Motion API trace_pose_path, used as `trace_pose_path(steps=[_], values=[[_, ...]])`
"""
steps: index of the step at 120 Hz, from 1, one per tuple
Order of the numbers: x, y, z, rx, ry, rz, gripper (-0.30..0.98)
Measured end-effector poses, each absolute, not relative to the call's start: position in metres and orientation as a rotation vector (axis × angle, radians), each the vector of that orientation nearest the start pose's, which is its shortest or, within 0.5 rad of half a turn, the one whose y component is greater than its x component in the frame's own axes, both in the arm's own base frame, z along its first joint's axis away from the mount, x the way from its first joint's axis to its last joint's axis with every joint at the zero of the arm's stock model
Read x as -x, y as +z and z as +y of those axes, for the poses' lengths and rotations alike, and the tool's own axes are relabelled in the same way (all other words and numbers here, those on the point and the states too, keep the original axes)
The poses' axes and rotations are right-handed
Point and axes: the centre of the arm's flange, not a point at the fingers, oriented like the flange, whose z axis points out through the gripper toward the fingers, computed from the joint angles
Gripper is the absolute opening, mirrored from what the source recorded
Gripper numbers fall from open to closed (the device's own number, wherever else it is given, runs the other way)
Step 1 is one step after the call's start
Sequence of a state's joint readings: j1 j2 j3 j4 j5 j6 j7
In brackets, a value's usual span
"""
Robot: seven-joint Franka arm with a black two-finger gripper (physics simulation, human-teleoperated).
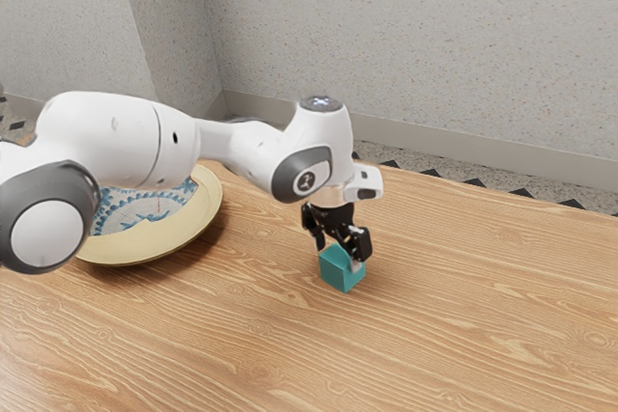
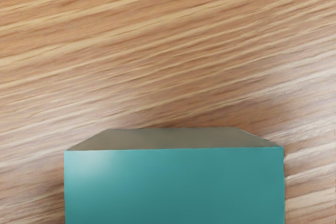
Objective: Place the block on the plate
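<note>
And here it is, right down at the block (image 1: pixel 342 269): the gripper (image 1: pixel 338 255) is low over the tabletop (image 1: pixel 463 325), its tip end at the block's upper part. So which way does the block lie from the hand? Straight below, no sideways reach in it! In the wrist view the teal top looms close under the hand, with one shaded side dropping away to the wood grain. No long axis to pick out, it looks close to a cube, and that ought to make for an easy, square hold. Is it gripped, though? I cannot tell; the black gripper and the block overlap in the exterior view, and contact on both sides is not there to be read. The lone white arm (image 1: pixel 126 142) is the one for the job, and the plate (image 1: pixel 198 224) waits well apart, toward the exterior view's left, its patterned middle partly behind that arm. My call: we're at the grasp, with all the carrying to come. Make sure of the hold, go straight up, then swing back toward the arm's own side, high enough to clear that raised rim. A lopsided grip could turn the block on the lift, and a low carry could clip the plate!
</note>
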State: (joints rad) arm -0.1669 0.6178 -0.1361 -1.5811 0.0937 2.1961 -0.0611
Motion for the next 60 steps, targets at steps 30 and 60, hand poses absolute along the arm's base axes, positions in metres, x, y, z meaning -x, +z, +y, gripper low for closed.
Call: trace_pose_path(steps=[30, 60], values=[[-0.675, 0.268, -0.195, 3.112, 0.004, 0.46, 0.69], [-0.677, 0.263, -0.197, 3.11, 0.01, 0.48, 0.56]])
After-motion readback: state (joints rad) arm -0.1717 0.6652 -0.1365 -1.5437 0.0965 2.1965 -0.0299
